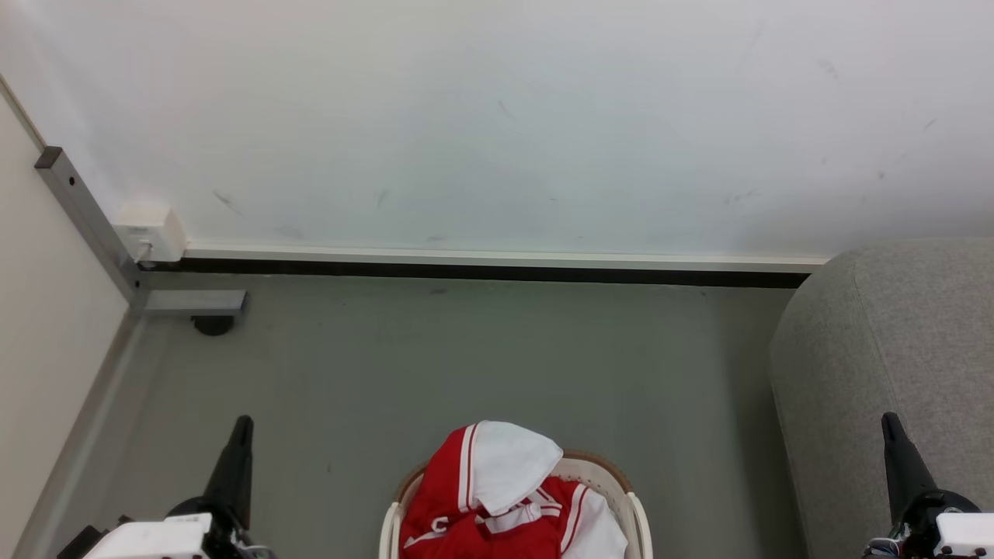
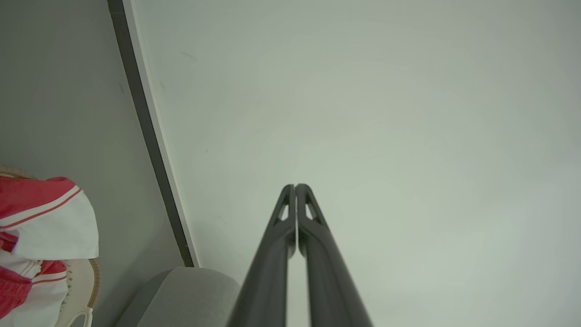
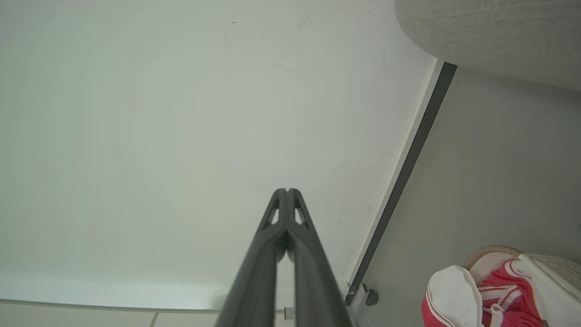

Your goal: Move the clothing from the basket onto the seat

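Nearest the robot, the left gripper (image 1: 243,427) and the right gripper (image 1: 890,425) are hanging low at either side. Each is pressing its two dark fingers together on nothing, well apart from the work. Between them the red-and-white sports clothing (image 1: 485,505) is lying heaped in the white laundry basket (image 1: 638,516), with one white fold rising over the far rim. The likely trouble is this: fingers coming down closed would be pushing the cloth deeper rather than taking it. A thin pinch may be catching one layer and letting the rest slide onto the grey floor (image 1: 466,365), and a snagged garment could be dragging the light basket along. The grey sofa (image 1: 893,334) is standing off to the right, beyond the right gripper. Counting: two grippers, one basket, one sofa, and one heap whose garments I cannot tell apart.
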### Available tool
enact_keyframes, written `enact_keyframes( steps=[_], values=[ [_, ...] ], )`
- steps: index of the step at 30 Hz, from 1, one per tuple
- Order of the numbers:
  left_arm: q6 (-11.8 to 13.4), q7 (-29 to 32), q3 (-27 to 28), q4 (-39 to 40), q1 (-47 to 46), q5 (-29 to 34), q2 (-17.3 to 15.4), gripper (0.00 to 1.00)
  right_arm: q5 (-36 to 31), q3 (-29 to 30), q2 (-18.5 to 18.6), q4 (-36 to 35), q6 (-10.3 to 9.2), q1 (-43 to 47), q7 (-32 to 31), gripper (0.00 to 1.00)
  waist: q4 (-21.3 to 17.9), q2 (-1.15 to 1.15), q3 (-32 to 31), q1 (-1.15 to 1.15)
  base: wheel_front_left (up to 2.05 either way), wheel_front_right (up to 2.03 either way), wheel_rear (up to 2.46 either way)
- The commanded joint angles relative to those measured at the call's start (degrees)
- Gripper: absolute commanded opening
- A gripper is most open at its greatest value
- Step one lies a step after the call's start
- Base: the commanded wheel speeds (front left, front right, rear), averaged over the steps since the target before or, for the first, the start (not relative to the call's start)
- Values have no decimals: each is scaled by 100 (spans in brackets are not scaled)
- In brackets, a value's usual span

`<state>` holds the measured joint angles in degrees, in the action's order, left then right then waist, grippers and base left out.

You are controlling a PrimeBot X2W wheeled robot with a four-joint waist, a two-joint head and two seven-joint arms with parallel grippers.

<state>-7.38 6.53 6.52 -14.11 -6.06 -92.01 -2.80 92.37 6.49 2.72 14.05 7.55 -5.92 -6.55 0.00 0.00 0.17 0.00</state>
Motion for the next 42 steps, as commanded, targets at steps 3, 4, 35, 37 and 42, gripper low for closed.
enact_keyframes(
  steps=[3, 4, 35, 37, 42],
  values=[
    [-27, 15, 6, 16, -54, -78, -17, 0, 4, 19, 39, -19, -15, -77, -10, 0, 0, 0, 0, 0, 0, 0, 0],
    [-27, 15, 6, 16, -54, -78, -17, 0, 4, 19, 39, -19, -15, -77, -10, 0, 0, 0, 0, 0, 0, 0, 0],
    [9, -260, -159, -125, 88, 449, 21, 100, -713, -101, -7, 1, -1, 153, 259, 100, 2, 0, 5, 0, 0, 0, 0],
    [13, -315, -185, -125, 86, 700, 20, 100, -1046, -137, 4, -52, -1, 173, 315, 100, 3, 0, 7, 0, 0, 0, 0],
    [31, -447, -287, -72, 103, 1488, 10, 100, -1839, -220, 15, -186, -1, 229, 449, 100, 8, 0, 7, 0, 0, 0, 0]
  ],
)
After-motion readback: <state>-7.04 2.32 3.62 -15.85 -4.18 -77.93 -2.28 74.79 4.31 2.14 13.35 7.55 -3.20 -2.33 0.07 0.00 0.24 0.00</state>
